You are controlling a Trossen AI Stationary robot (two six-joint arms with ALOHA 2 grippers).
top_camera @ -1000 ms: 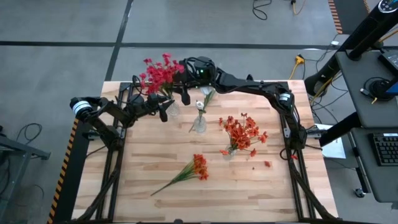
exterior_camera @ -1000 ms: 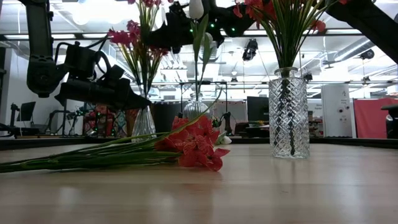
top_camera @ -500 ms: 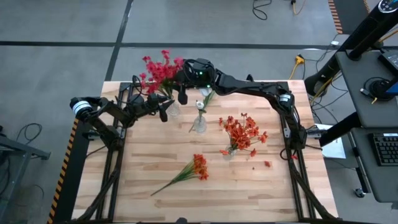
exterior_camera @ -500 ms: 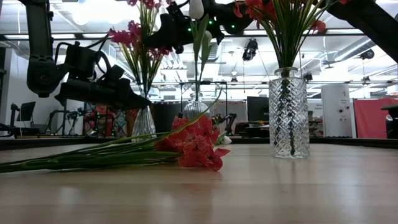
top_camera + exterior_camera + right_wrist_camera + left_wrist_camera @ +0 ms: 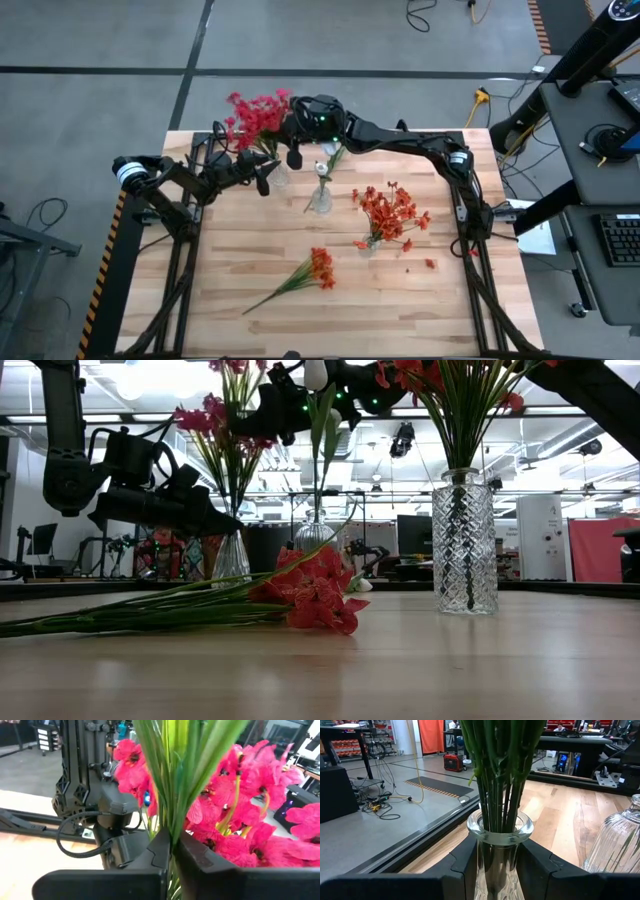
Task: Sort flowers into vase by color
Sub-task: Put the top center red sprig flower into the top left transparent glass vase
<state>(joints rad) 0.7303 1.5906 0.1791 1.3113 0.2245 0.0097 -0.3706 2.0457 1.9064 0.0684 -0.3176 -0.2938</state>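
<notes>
Crimson-red flowers (image 5: 255, 113) stand in a clear glass vase (image 5: 500, 832) at the table's far left. My left gripper (image 5: 500, 865) is shut on that vase. My right gripper (image 5: 172, 842) reaches in higher up and is shut on the bunch's green stalks, just below the blooms (image 5: 235, 805). A single white bud (image 5: 321, 168) stands in a second vase (image 5: 320, 198) at the middle. Orange-red flowers (image 5: 390, 212) fill a cut-glass vase (image 5: 463, 540) to the right. One orange-red bunch (image 5: 312, 268) lies flat on the table, nearer the front. My left gripper pinches the vase just below its thick rim (image 5: 501, 836), one finger (image 5: 465, 865) on each side. It comes in about level from the table's left. The vase stands upright, stalks rising from its mouth. My right gripper pinches the crimson bunch's green stalks and leaves (image 5: 175, 822) between its two fingers (image 5: 155, 852), below the blooms. The fingers come in level from the table's right and lie across the upright stalks. The stalks' lower ends run down into the vase.
The wooden table top (image 5: 400, 300) has bare room across its near half around the lying bunch. A few loose orange petals (image 5: 430, 263) lie at the right. A ribbed glass vase (image 5: 615, 845) stands close beside the held one.
My right gripper has swung slightly at the wrist against the crimson bunch. The bloom cluster has drawn closer together and shifted a little toward the table's left. The vase and my left gripper have kept still.
</notes>
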